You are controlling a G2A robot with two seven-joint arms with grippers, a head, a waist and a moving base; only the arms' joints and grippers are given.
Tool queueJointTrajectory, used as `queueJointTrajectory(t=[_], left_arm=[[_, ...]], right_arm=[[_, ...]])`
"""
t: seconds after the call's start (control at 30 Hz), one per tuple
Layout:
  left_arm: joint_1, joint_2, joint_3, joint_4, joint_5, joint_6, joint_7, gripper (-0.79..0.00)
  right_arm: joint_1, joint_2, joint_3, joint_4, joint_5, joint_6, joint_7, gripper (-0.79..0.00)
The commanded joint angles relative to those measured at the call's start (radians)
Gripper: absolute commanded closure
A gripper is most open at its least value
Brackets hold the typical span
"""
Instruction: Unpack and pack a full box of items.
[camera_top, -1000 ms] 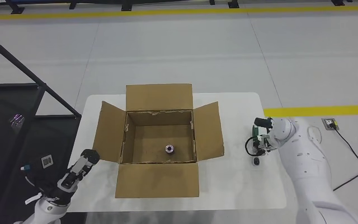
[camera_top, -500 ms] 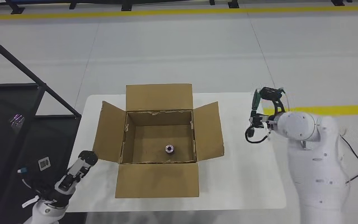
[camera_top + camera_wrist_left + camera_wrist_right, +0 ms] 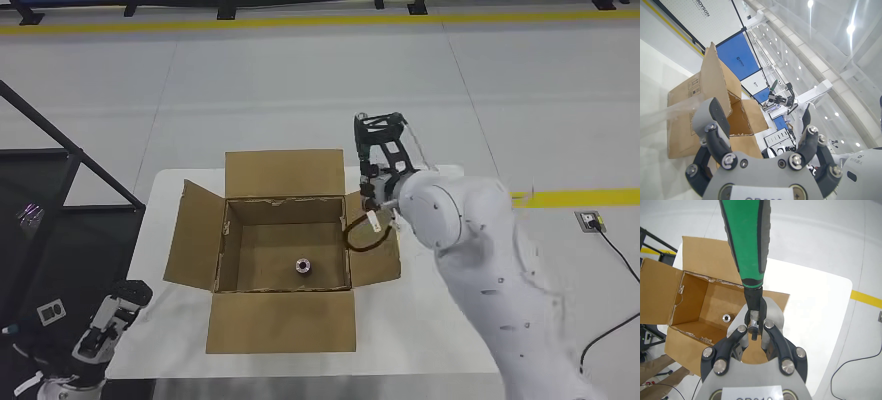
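Right gripper (image 3: 754, 323) tight on green-handled tool (image 3: 747, 237) — perhaps a ratchet; left gripper (image 3: 762, 113) wide apart, empty.

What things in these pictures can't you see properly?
Right wrist view: the green tool runs off the picture edge, and the right hand partly covers its metal head.
Top view: the little metal piece in the box is too small to identify.
Left wrist view: the box's own walls and flaps hide its floor.
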Motion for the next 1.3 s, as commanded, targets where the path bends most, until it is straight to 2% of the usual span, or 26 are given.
queueJointTrajectory(t=[0.0, 0.07, 0.2, 0.33, 0.93, 1.07, 1.27], left_arm=[[0.008, 0.0, -0.01, 0.004, -0.013, -0.009, -0.004, -0.785], [0.013, -0.001, -0.017, 0.006, -0.022, -0.014, -0.006, -0.785], [0.019, -0.001, -0.027, 0.009, -0.037, -0.016, -0.014, -0.785], [0.017, -0.002, -0.029, 0.01, -0.036, -0.008, -0.023, -0.785], [0.017, -0.002, -0.029, 0.01, -0.036, -0.008, -0.023, -0.785], [0.017, -0.002, -0.029, 0.01, -0.036, -0.008, -0.023, -0.785], [0.017, -0.002, -0.029, 0.01, -0.036, -0.008, -0.023, -0.785]], right_arm=[[0.084, -0.032, -0.124, 0.134, 0.012, 0.005, -0.015, 0.0], [0.142, -0.063, -0.211, 0.244, 0.033, -0.001, -0.029, 0.0], [0.254, -0.155, -0.384, 0.505, 0.128, -0.051, -0.07, 0.0], [0.31, -0.248, -0.513, 0.696, 0.17, -0.089, -0.098, 0.0], [0.31, -0.248, -0.513, 0.696, 0.17, -0.089, -0.098, 0.0], [0.298, -0.255, -0.547, 0.724, 0.124, -0.229, -0.154, 0.0], [0.325, -0.307, -0.608, 0.86, 0.094, -0.435, -0.237, 0.0]])
